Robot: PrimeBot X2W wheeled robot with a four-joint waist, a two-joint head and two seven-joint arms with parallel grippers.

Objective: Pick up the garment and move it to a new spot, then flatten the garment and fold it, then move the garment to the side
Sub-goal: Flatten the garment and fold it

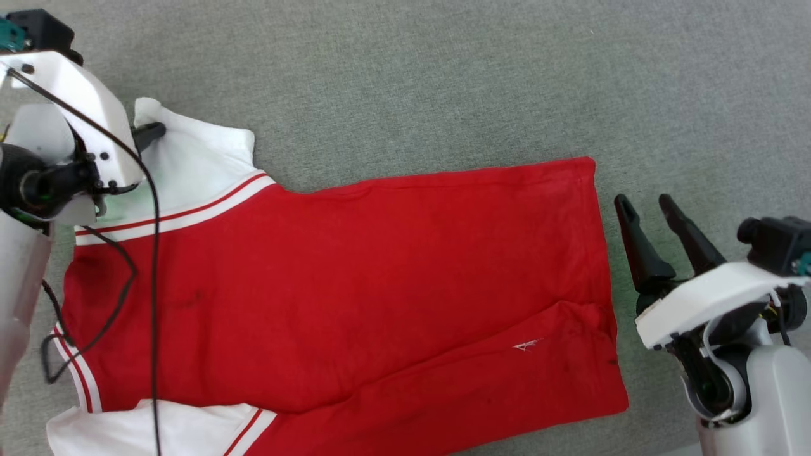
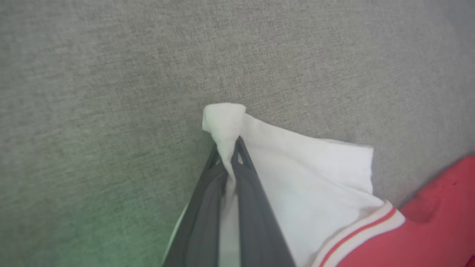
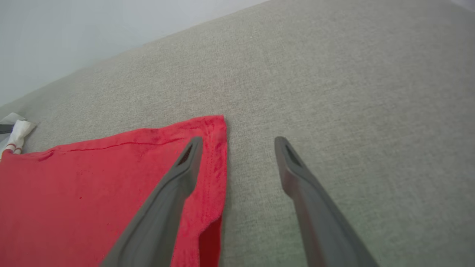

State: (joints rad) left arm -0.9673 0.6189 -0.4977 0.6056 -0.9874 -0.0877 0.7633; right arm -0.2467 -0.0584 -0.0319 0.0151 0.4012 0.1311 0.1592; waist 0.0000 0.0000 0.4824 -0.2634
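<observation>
At the far left of the grey woven fabric surface (image 1: 443,76), the left gripper (image 1: 151,133) presses its 2 long dark fingers together on the corner of a white sleeve of the soft red sports jersey with white striped trim (image 1: 348,272). The left wrist view shows that white cloth bunched up between the fingertips. Across the middle the jersey lies spread flat, sleeves leftward and hem rightward. Just beside the hem's edge, the right gripper (image 1: 643,202) has its 2 fingers spread apart, holding nothing.
</observation>
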